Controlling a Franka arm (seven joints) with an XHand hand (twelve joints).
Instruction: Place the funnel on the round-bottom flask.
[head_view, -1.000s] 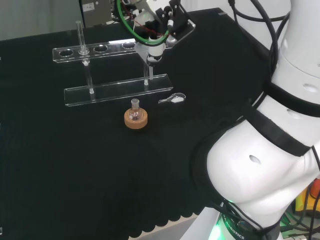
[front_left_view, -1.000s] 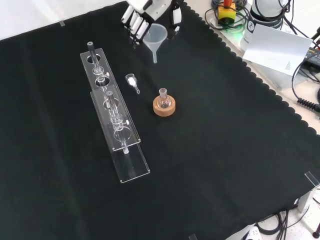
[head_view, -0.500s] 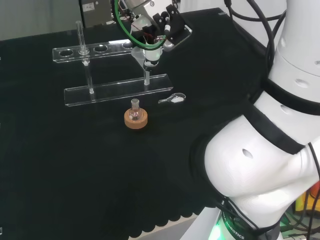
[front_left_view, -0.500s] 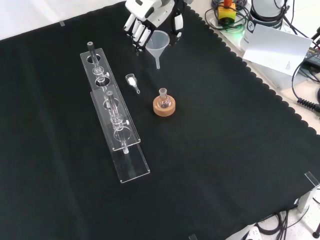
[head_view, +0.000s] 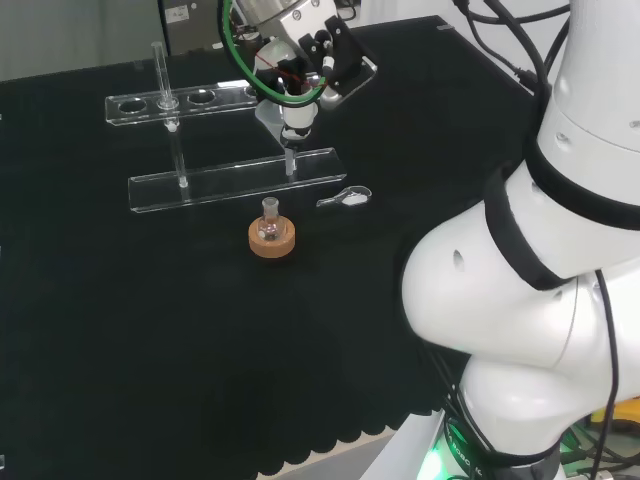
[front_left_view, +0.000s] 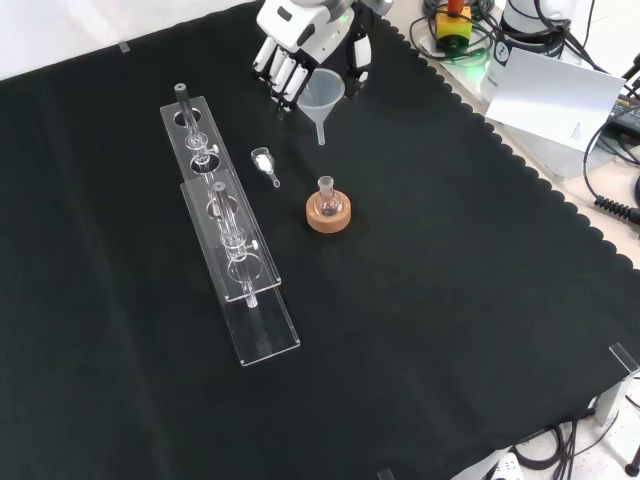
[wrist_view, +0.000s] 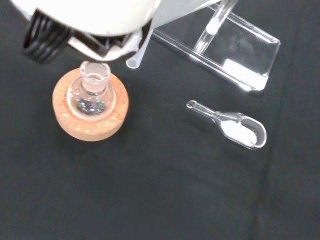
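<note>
Above cork-ringed flask (front_left_view: 326, 194), hand (front_left_view: 300, 45) seemingly pinches conical funnel (front_left_view: 322, 93)

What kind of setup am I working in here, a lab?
Most likely a chemistry lab bench: a small round-bottom flask on a cork ring, a clear test-tube rack, a scoop of white powder, and a funnel held by the hand.

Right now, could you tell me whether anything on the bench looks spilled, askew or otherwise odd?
Nothing stands out. The flask sits upright in its cork ring, the scoop keeps its white powder, and the hand holds the funnel in the air, spout down.
</note>
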